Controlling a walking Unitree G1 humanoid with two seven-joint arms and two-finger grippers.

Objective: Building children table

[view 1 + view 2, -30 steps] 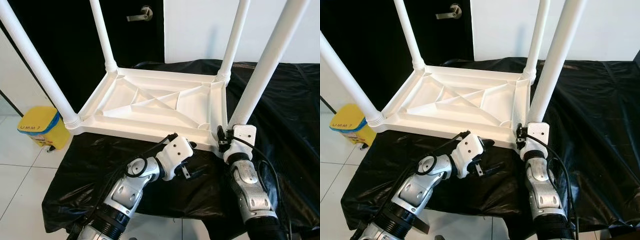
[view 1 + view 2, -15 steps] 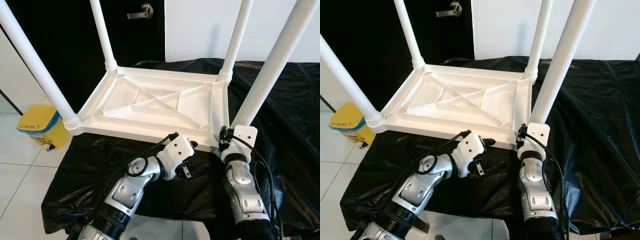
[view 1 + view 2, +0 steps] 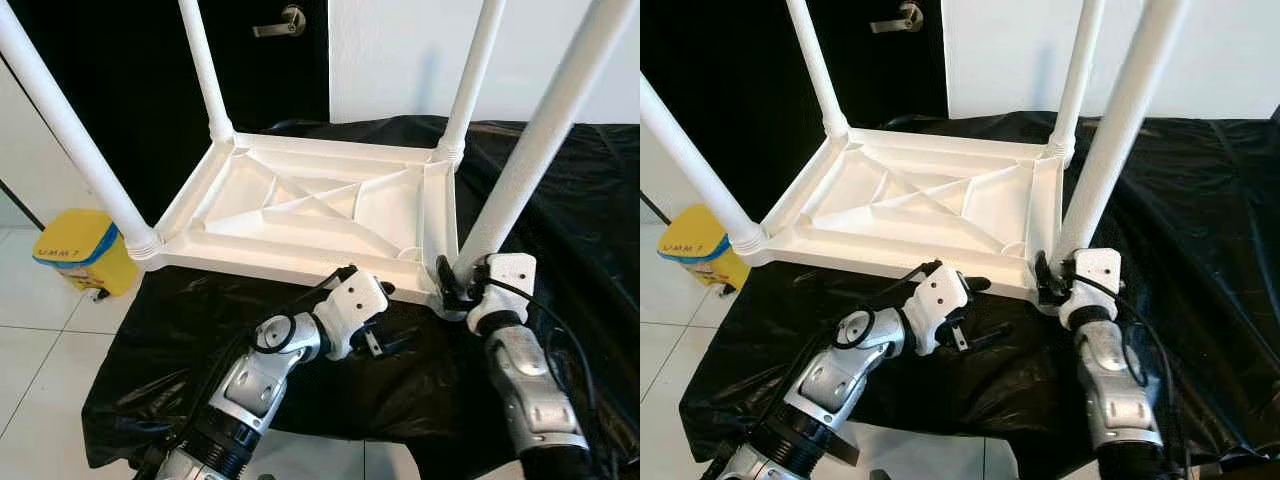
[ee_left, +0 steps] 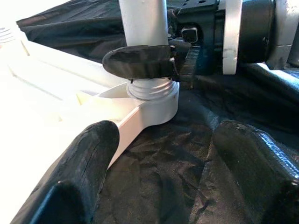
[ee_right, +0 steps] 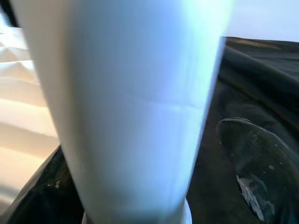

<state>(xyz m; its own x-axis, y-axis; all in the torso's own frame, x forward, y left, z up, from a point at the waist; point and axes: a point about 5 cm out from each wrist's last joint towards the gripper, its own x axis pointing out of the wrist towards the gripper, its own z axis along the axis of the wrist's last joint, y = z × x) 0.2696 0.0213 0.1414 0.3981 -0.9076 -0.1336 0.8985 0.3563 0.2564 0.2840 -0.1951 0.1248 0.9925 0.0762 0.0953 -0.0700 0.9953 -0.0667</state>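
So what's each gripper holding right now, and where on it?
The right gripper is open around the near-right table leg at its base, just above the threaded socket. The left gripper is open, holding nothing, beside that corner.

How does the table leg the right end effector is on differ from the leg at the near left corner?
The near right leg has the right end effector open around its base; the near left leg stands free. In the left wrist view, thread still shows above the right leg's socket; the left leg's collar looks seated. Both are white, round and point up from the upturned tabletop.

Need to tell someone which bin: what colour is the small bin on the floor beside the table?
The bin is yellow with a blue band, clearest in the left eye view.
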